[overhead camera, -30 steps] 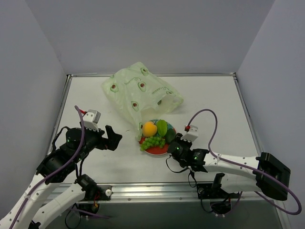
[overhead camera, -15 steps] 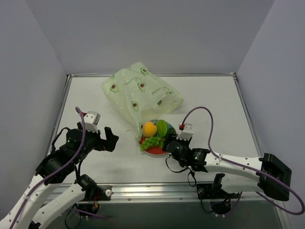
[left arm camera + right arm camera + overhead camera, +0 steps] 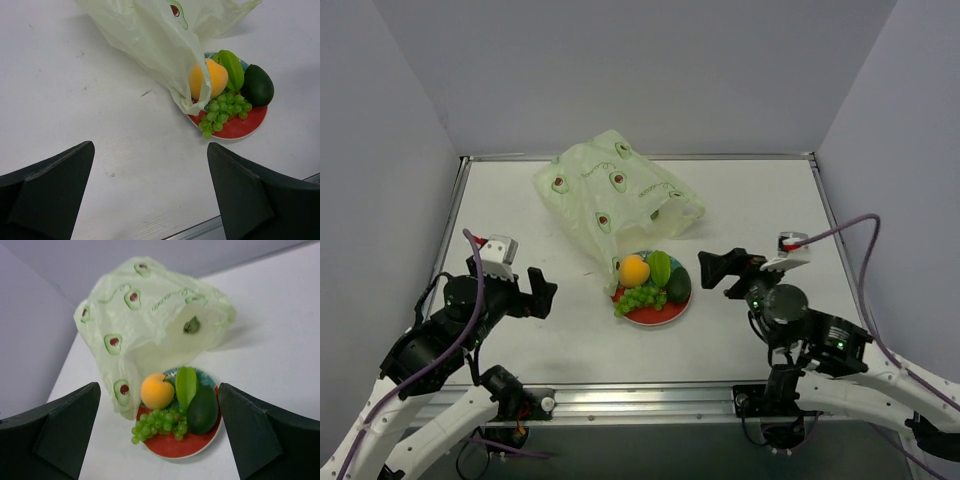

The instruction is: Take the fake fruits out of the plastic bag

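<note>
Left hand (image 3: 546, 292) spread, bag (image 3: 610, 185) overlapping plate (image 3: 656, 320) rim

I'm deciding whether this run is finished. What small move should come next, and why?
Probably just draw both arms back to rest. The four fake fruits lie on the plate, outside the plastic bag, and the left hand and right hand are open, empty and apart from them. Whether the bag hides another fruit cannot be told.
</note>
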Tool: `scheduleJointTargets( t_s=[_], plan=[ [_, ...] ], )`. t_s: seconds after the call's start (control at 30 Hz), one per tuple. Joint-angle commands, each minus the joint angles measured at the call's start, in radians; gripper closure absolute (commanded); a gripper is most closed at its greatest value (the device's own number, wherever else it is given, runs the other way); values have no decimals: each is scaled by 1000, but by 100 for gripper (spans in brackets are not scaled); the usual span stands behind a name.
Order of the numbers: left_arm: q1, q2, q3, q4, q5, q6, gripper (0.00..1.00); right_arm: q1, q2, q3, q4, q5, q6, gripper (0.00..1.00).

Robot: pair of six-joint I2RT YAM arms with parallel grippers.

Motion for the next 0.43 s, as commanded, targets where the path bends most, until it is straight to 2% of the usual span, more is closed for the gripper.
scheduleJointTargets(
  t_s=[0.0,0.2,0.4],
  plan=[
    [5,5,70,-21,-39,40,6,4,-84,98,-34,106,-151,0],
    [5,-10,112,34,-112,61,6,4,-218,144,-32,176,-228,0],
    [5,-29,125,141,-154,81,6,6,-253,70,-34,209,-208,0]
  ],
)
